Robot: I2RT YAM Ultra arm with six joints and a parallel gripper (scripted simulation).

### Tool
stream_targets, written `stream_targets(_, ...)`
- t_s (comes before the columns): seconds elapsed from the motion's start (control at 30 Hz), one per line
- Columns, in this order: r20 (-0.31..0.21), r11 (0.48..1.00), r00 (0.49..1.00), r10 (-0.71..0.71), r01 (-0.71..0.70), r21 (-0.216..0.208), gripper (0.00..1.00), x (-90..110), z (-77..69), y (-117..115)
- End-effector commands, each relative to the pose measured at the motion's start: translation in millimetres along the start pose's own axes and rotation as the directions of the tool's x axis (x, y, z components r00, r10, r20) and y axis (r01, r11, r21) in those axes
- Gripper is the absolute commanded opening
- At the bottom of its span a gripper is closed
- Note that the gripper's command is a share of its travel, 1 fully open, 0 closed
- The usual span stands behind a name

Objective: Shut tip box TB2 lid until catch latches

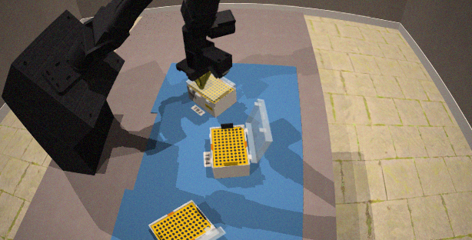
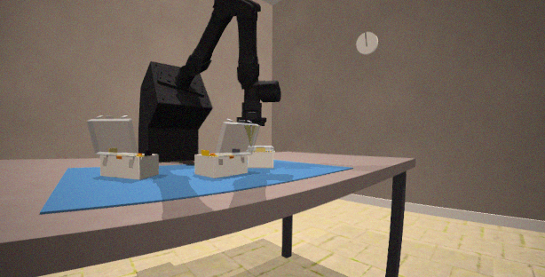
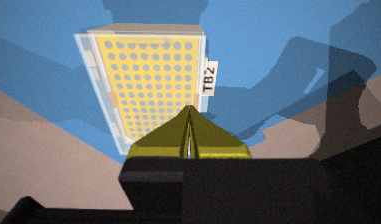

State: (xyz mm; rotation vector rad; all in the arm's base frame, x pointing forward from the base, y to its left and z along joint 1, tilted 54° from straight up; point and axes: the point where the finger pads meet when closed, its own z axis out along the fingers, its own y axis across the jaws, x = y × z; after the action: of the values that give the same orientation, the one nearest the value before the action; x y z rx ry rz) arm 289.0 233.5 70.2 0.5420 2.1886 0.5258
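Inspector: State your tool's condition and the target's position.

Operator: My yellow-fingered tool [image 3: 189, 131] is pressed together, holding nothing, over the white tip box labelled TB2 [image 3: 150, 85] at the blue mat's [image 1: 269, 135] far end. I should press squarely on the clear lid's front edge. Its yellow perforated insert [image 1: 216, 88] sits seated beneath.

White label strip [image 3: 209, 76] on blue bench mat [image 3: 271, 45], just beside white tip box with yellow perforated insert [image 3: 148, 85]: reads "TB2", black letters, text turned sideways. Second white label strip [image 1: 207, 158] beside middle tip box [image 1: 229, 151]: characters blurred, unreadable.
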Motion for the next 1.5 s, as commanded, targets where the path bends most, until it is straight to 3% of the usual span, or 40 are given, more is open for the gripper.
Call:
stream_targets(0.0,0.0,1.0,1.0,0.018,-0.018,-0.014,0.0,-0.4,10.1,2.4)
stream_targets(1.27,0.0,1.0,1.0,0.018,-0.018,-0.014,0.0,-0.4,10.1,2.4)
stream_targets(1.47,0.0,1.0,1.0,0.018,-0.018,-0.014,0.0,-0.5,1.7,2.4)
